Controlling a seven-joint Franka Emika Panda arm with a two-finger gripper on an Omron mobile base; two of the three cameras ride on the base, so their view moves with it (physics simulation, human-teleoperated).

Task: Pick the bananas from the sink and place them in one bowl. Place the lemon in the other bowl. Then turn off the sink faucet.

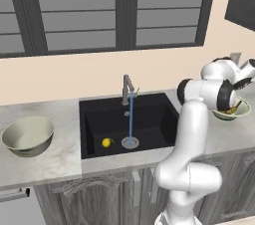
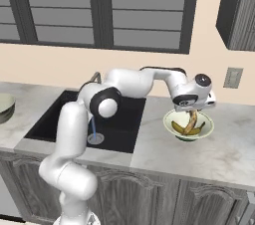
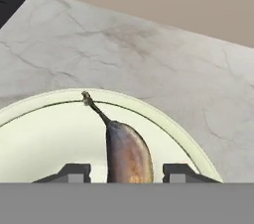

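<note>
The gripper (image 3: 120, 173) is hanging with its fingers (image 3: 74, 172) spread, a banana (image 3: 128, 153) standing between them (touching neither), stem pointing away. Below it, a second banana (image 2: 178, 128) is lying in the pale bowl (image 2: 205, 130). Farther off, the lemon (image 1: 106, 142) is sitting in the sink (image 1: 154, 114) near the drain.

One banana (image 2: 179, 128) lies in the pale green-rimmed bowl (image 2: 206, 128); another banana (image 2: 192, 118) hangs upright above it. The lemon (image 1: 106, 142) sits in the sink (image 1: 149, 114).
</note>
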